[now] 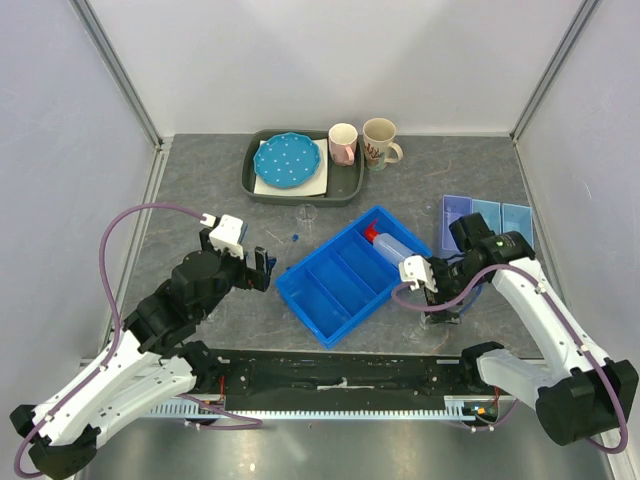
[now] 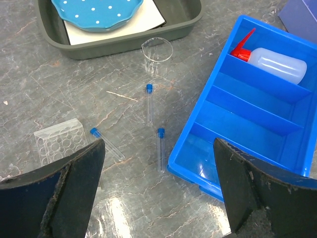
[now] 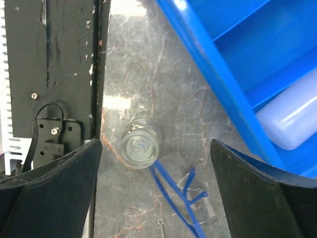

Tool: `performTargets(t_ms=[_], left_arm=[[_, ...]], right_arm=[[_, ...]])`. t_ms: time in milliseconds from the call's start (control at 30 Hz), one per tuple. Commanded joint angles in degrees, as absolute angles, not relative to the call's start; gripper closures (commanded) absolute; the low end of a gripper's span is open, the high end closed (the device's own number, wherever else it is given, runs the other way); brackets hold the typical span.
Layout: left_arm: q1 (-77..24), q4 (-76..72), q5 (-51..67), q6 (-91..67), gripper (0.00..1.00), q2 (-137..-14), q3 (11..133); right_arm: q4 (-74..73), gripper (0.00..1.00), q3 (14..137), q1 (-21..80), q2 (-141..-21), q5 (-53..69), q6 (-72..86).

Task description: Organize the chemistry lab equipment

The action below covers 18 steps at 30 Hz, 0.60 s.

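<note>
1. Squeeze bottle, white plastic w/ red nozzle (image 2: 277, 64), lies on its side in the far-right end compartment of the blue plastic divided tray (image 2: 247, 116).
2. Small clear glass beaker (image 2: 158, 55) stands upright on the grey marbled table (image 2: 49, 84), left of the blue tray's far end & just near of the dark grey tray (image 1: 300, 198).
3. Three thin clear vials w/ blue caps (image 2: 149, 104) lie flat on the table near of the beaker. One is just beside the blue tray's left edge, one farther left.
4. Clear plastic sheet w/ round pockets (image 2: 59, 144) lies left of the vials.
5. Small round clear glass flask (image 3: 141, 145), seen from above, sits on the table near-right of the blue tray, close to the black base rail (image 3: 49, 59). Thin blue-framed safety glasses (image 3: 178, 193) are just beside it & seem to touch it.
6. L claw (image 2: 158, 146): fingers wide apart, nothing held, hovers over the vials.
7. R claw (image 3: 155, 146): fingers wide apart, nothing held, hovers over flask & glasses.
8. Dark grey tray holds a blue white-dotted plate (image 1: 290, 160) on white paper (image 1: 315, 185). Pink-patterned mug (image 1: 343, 143) stands in its right end & cream mug (image 1: 380, 140) just right of it.
9. Pale blue bins (image 1: 490, 218) are at the far right.
</note>
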State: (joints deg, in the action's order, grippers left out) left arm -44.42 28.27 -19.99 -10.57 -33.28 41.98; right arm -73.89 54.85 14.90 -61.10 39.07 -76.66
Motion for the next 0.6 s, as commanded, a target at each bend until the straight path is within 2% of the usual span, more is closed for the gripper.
performTargets(t_ms=[0,400,567], left_arm=[[-44.30,28.04,-21.53,-8.70,0.04,-33.66,42.80],[-44.30,28.30,-21.88,-8.44,0.04,-34.54,42.72],[-44.30,28.30,-22.06,-8.26,0.04,-34.98,42.72]], right_arm=[[-73.13,0.02,50.81,15.12,-59.86,35.60,-79.37],[-62.41,0.02,41.14,19.86,-60.38,29.45,-78.49],[-57.58,0.05,37.80,22.32,-61.17,27.16,-76.73]])
